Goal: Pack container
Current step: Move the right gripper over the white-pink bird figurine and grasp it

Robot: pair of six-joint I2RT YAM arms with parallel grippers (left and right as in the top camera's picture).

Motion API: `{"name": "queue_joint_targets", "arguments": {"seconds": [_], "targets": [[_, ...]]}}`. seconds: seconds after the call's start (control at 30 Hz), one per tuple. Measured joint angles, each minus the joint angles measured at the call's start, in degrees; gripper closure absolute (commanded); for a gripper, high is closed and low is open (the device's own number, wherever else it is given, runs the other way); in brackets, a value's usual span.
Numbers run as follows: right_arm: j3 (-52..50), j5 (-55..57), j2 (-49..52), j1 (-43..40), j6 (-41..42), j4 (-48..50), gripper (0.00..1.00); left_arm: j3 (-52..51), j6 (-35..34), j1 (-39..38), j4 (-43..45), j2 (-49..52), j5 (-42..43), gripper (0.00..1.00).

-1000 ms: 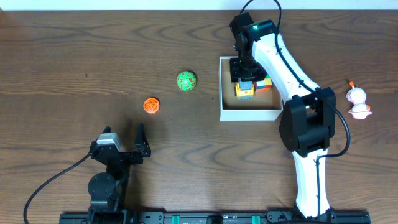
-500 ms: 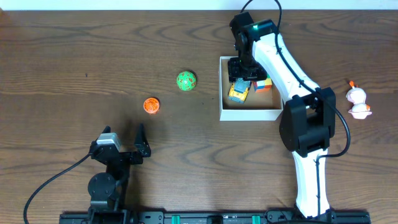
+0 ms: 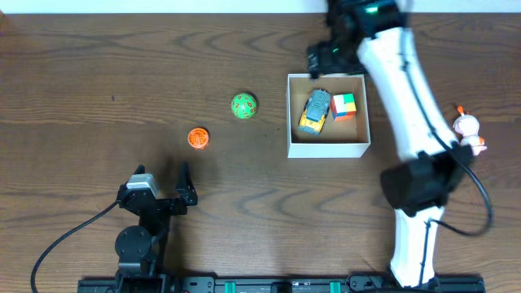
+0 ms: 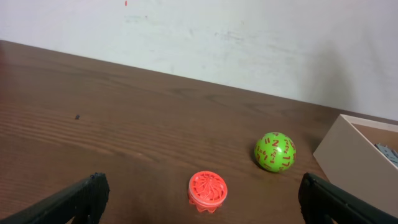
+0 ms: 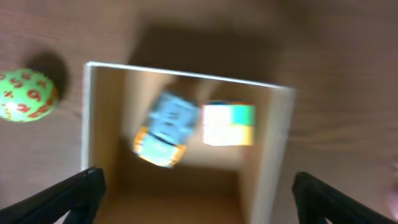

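Observation:
The container [image 3: 291, 122] is a square white box with a brown floor, right of the table's middle. A blue and yellow toy car [image 3: 315, 111] and a multicoloured cube [image 3: 343, 106] lie inside it. My right gripper [image 3: 326, 55] is open and empty, raised above the box's far edge. The right wrist view shows it [image 5: 199, 202] over the box wall [image 5: 87, 124], with the car [image 5: 165, 129] and cube [image 5: 229, 124] blurred. My left gripper [image 3: 162, 175] is open and empty at the front left, facing an orange disc [image 4: 208, 191].
A green ball with red numbers [image 3: 243, 106] and the orange disc [image 3: 198, 138] lie left of the box. A white and orange toy figure [image 3: 469, 134] lies at the far right. The left wrist view shows the ball [image 4: 274, 151] and the box's corner [image 4: 354, 162].
My right gripper let the car go into the box, then rose and drew back toward the far edge. The car now lies beside the cube. The left arm has not moved.

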Motion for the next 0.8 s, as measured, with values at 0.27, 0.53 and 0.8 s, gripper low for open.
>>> {"name": "queue_joint_targets", "arguments": {"seconds": [0.27,0.53,0.8], "targets": [[1.18,7.89,-7.5,-15.72,-2.97,-11.02,0.01,0.0,0.0,0.0,0.02,0.0,0.0,0.02],[-8.96,2.29,-6.27,-31.39,-15.21,-7.56,0.01,0.0,0.0,0.0,0.0,0.0,0.0,0.02],[-24.13,-1.44,-4.79,-41.83,-22.6,6.56,0.01,0.0,0.0,0.0,0.0,0.0,0.0,0.02]]}}
